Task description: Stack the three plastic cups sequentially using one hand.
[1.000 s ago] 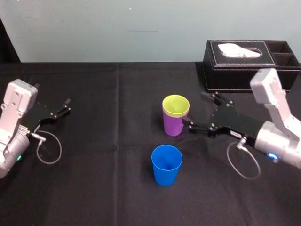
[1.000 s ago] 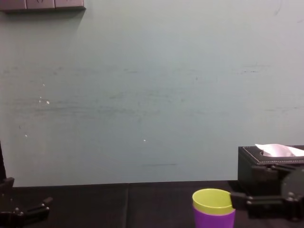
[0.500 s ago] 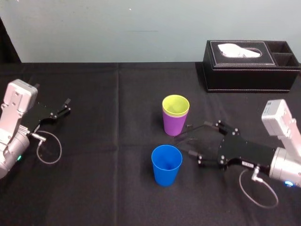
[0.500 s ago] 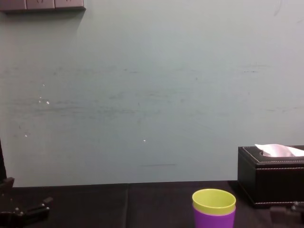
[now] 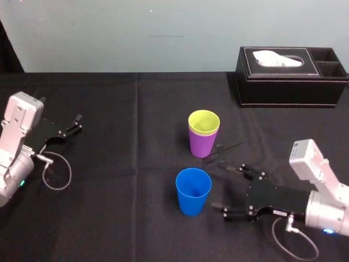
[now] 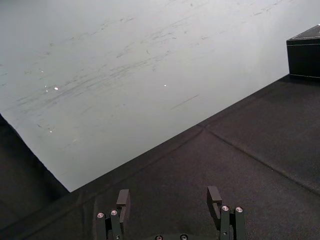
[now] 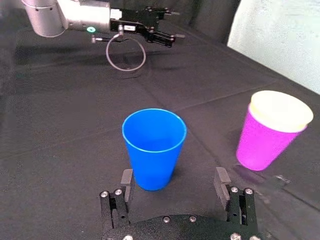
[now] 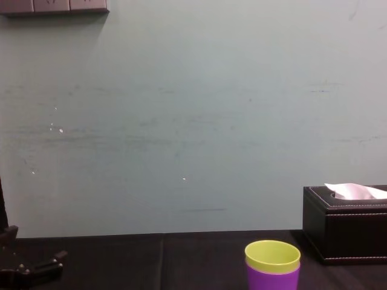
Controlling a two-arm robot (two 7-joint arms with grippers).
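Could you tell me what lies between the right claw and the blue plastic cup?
Nothing but bare black tablecloth: in the head view the open right claw faces the tapered blue plastic cup across a short gap.

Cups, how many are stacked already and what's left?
Two done: the yellow-green cup sits inside the purple cup. In hand: the right pincer is open beside the blue cup, not touching it. To do: grab the blue cup and stack it. The left pincer sits open, far left.
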